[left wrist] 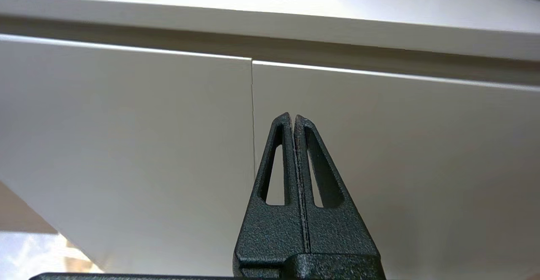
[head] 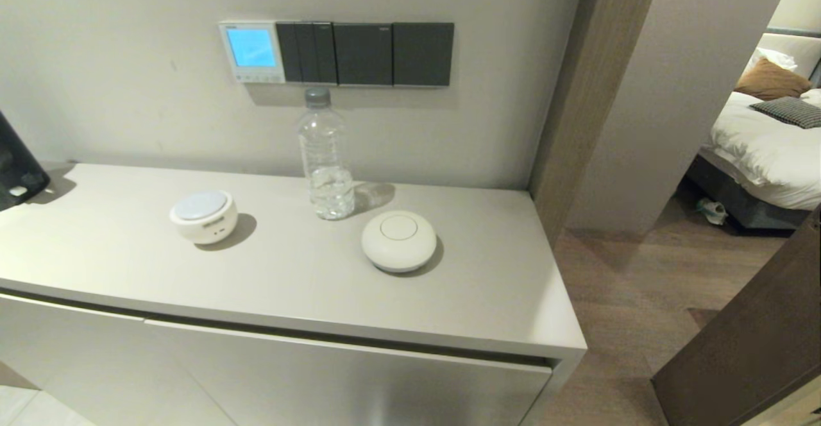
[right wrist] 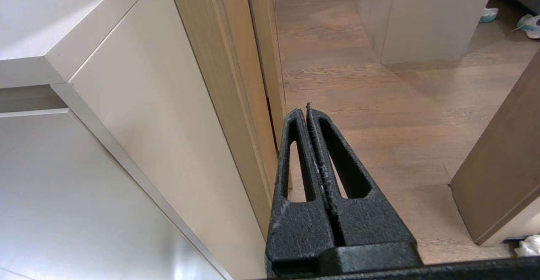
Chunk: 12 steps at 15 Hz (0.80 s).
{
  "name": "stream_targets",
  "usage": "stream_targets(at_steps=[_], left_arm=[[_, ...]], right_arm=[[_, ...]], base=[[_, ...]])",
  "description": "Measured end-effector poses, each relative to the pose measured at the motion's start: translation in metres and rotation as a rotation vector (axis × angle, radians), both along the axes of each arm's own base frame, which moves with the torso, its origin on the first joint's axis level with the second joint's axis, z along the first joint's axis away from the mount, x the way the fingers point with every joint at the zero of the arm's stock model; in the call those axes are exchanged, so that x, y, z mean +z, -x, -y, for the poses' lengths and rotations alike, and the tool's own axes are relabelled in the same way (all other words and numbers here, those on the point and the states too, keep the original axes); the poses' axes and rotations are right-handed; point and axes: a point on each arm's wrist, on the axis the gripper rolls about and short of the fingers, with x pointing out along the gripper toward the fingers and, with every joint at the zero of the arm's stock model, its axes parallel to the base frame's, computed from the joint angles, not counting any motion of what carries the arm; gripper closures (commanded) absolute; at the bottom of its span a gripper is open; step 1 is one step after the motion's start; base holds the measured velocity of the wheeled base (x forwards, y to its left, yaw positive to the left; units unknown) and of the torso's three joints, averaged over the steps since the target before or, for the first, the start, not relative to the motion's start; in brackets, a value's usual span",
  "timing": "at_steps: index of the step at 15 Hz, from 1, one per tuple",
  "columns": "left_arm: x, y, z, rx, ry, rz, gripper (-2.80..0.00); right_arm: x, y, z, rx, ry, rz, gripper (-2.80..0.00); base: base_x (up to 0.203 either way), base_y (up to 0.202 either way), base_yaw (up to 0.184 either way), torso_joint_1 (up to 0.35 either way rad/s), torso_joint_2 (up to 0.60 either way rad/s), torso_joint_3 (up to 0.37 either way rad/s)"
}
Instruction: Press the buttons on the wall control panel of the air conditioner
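The air conditioner's wall control panel [head: 252, 51] is a small white square on the wall above the cabinet, its screen glowing light blue. The buttons [head: 256, 77] are a row of tiny pale keys along its bottom edge. Neither gripper shows in the head view. My left gripper [left wrist: 293, 116] is shut and empty, low in front of the cabinet doors. My right gripper [right wrist: 304, 109] is shut and empty, low beside the cabinet's right end, over the wooden floor.
Dark grey switch plates [head: 365, 54] adjoin the panel on its right. On the cabinet top [head: 288, 272] stand a clear water bottle [head: 325, 156], right below the switches, and two round white devices [head: 204, 215] [head: 399, 240]. A black object [head: 16, 163] is at the far left. A wooden door frame [head: 577, 92] is to the right.
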Motion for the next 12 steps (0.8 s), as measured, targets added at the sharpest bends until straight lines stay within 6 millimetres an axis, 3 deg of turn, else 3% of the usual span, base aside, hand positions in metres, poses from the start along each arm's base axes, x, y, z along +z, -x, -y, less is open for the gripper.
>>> stream_targets(at_steps=[12], left_arm=[[-0.0035, 0.0000, -0.0004, 0.014, -0.068, -0.038, 0.00]], right_arm=[[0.0000, 0.0000, 0.0000, 0.000, 0.000, 0.000, 0.00]], base=[[0.000, 0.000, 0.000, 0.000, 0.00, 0.000]])
